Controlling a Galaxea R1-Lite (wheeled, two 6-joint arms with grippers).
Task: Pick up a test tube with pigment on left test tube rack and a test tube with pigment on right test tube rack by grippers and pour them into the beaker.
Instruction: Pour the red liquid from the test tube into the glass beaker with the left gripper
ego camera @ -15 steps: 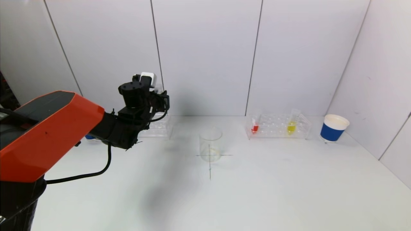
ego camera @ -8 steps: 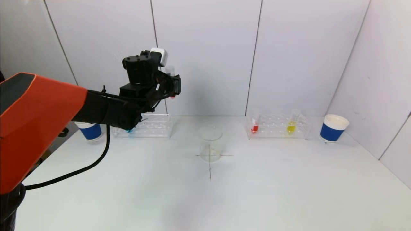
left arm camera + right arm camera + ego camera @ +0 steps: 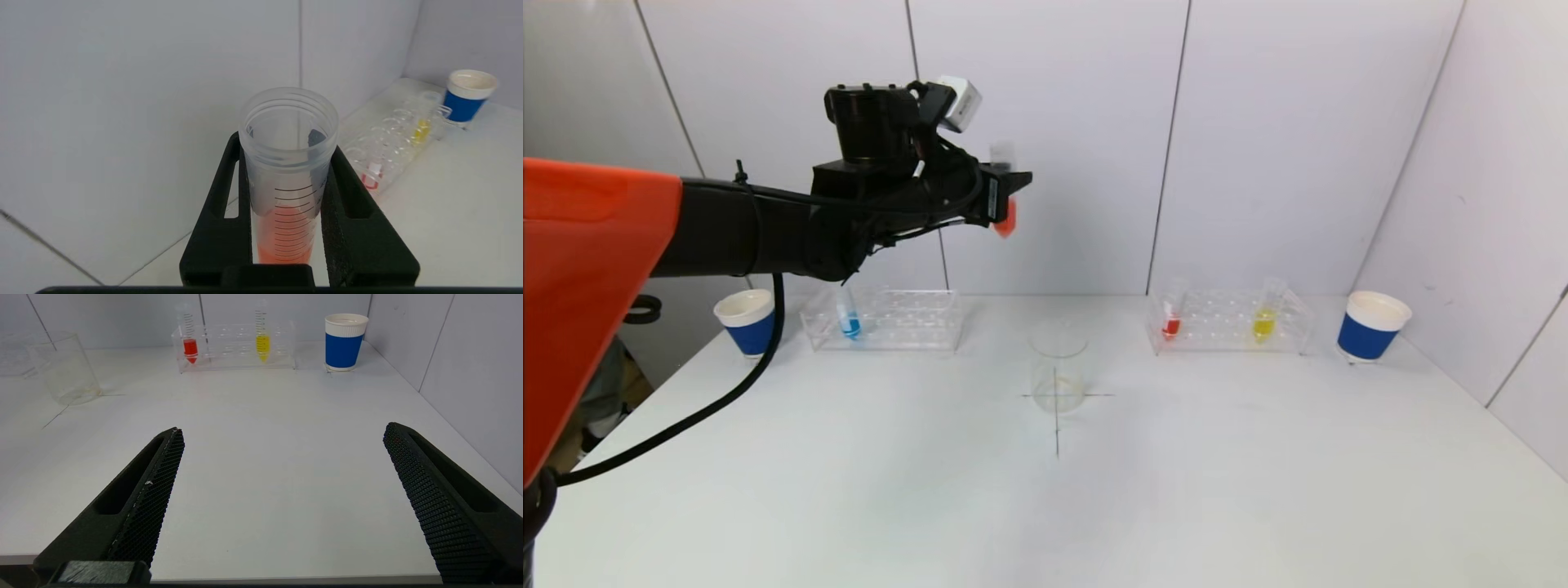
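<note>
we are holding our left gripper (image 3: 1006, 196) high in the upper left of the head frame, clamping a red tube (image 3: 1005, 219) between its fingers (image 3: 347, 204), upright, well above the table (image 3: 1176, 490). the beaker (image 3: 1058, 371) is sitting at centre frame on a cross mark. the left rack (image 3: 882, 322) at mid-left is keeping a blue tube (image 3: 849, 318); the right rack (image 3: 1229, 320) at mid-right is carrying a red one (image 3: 1171, 322) and a yellow one (image 3: 1264, 318). our right gripper (image 3: 282, 457) is hanging low over the near table, spread wide, gripping nothing.
</note>
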